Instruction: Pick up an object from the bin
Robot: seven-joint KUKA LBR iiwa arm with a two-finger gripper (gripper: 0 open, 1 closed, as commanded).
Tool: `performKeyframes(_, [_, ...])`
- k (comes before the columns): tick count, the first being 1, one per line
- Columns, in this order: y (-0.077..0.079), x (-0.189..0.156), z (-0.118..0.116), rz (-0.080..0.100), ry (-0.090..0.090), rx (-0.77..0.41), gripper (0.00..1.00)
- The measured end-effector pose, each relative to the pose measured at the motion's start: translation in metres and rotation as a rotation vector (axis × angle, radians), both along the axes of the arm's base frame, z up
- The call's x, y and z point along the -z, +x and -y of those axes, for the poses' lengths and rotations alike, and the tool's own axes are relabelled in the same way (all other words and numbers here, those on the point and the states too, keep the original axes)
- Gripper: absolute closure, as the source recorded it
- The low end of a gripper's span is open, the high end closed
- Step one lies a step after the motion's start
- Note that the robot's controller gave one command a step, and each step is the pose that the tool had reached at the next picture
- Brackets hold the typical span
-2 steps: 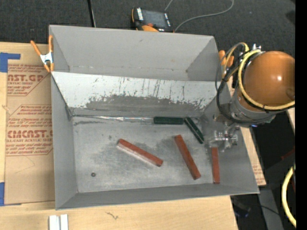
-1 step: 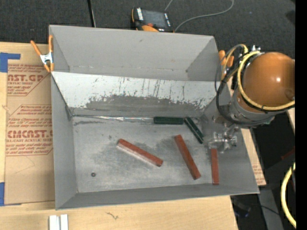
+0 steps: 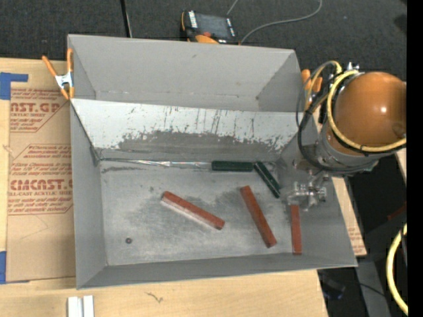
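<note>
You have the end effector (image 3: 307,193) over the small red stick (image 3: 295,230) by the bin's (image 3: 132,243) right edge; whether it is spread you cannot tell; next, probably lower and close.

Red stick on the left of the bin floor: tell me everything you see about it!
The long reddish-brown flat stick is a straight bar with a paler strip along its lower edge. It lies flat on the grey metal bin's floor, slanting from upper left to lower right, touching only the floor, apart from the next red stick.

Arm (image 3: 362,114) above upper end of rightmost red stick (image 3: 295,233) in grey bin (image 3: 198,78)
</note>
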State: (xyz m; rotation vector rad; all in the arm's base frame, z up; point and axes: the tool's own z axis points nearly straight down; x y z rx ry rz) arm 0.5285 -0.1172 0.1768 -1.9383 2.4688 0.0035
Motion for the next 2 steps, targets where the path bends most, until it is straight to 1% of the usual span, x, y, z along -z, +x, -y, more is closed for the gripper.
performKeyframes(2, [0.0000, 0.0000, 0.0000, 0.000, 0.000, 0.000, 1.00])
